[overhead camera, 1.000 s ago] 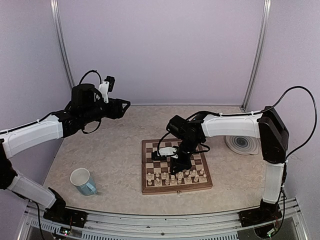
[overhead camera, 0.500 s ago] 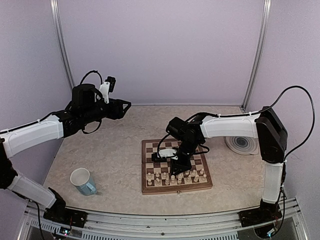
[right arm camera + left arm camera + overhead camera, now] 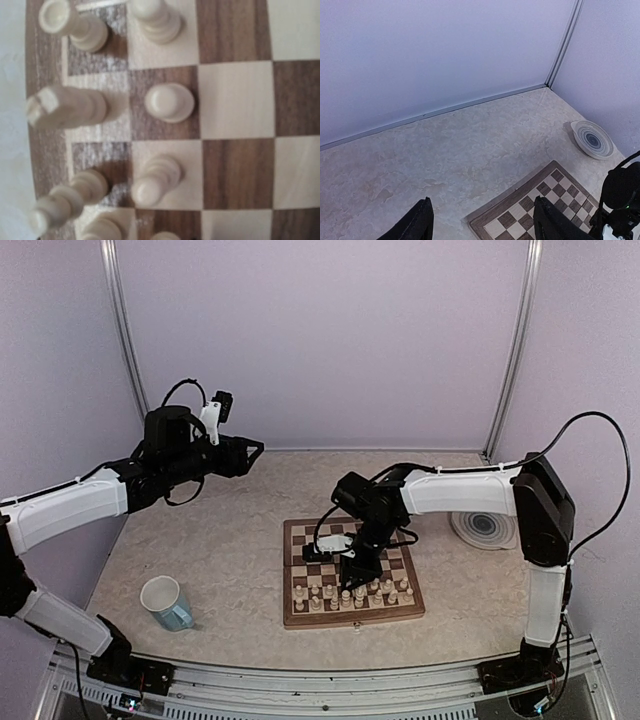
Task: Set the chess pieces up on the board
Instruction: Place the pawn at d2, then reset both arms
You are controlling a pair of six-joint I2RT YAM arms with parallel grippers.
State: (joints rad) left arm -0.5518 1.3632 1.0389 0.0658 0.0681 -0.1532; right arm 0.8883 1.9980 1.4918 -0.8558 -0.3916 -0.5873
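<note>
Seen from above, your right arm reached in from the right side of the table (image 3: 220, 530) and bent down over the board (image 3: 296, 540), which lay right of the table's centre. The right gripper (image 3: 355, 578) pointed down at the near half of the board, its tip just above the far row of the chess pieces (image 3: 318, 598). Those cream pieces stood in two rows along the near edge of the board. No view showed the right gripper's fingers clearly, but they were a little apart and opening; I could not tell whether they had hold of a piece. Its wrist camera looked straight down on a round-topped pawn (image 3: 170, 102) standing alone in a dark square, with taller pieces on the squares to its left, all a little blurred.

Your left gripper (image 3: 252, 450) hung high over the far left of the table, well apart from the board. Its two fingers (image 3: 417, 225) were spread wide with nothing between them. A pale blue cup (image 3: 167, 602) stood near the front left, and a ringed plate (image 3: 487, 528) lay to the right of the board, close to the wall.
</note>
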